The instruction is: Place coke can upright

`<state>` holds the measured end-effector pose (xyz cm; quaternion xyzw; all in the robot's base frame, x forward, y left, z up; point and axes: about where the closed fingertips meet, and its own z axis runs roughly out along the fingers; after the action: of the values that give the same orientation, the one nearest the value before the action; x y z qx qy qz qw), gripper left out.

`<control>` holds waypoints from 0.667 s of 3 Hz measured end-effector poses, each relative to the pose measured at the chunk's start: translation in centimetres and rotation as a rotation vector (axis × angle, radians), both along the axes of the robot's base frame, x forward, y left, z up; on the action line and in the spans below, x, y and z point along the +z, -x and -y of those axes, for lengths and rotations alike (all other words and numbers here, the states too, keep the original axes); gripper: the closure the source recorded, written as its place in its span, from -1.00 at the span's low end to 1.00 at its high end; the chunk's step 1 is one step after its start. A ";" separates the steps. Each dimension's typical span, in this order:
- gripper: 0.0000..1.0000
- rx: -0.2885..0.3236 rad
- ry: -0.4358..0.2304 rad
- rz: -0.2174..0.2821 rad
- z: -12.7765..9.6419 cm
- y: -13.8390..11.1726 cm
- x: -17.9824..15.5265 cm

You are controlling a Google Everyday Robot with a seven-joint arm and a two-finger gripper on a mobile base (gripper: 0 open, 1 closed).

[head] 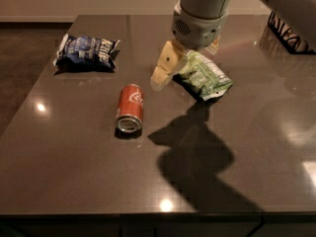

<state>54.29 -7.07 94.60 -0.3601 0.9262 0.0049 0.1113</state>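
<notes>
Chips in a blue bag sit far left on the tabletop, clear of the work. Right of it the coke can lies on its side, so it needs gripping and tipping up. The end effector hangs just beyond the can beside the green bag, likely lining up; its fingers are spread wide.

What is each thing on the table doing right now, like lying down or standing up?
can: lying on its side, one silver end toward the camera, nothing touching it.
blue bag: lying flat, far left.
green bag: lying flat, partly hidden behind the gripper.
gripper: hovers above the table between can and green bag, apart from the can.
basket: at the far right, cut off by the picture edge.
</notes>
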 end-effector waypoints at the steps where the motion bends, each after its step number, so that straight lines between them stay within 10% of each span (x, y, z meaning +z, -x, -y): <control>1: -1.00 -0.134 -0.022 -0.046 -2.6 -0.1 -1.6; 2: -1.00 -0.192 -0.024 -0.077 -4.4 -0.5 -3.0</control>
<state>54.80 -2.67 91.65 -0.2680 0.9599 0.0189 0.0801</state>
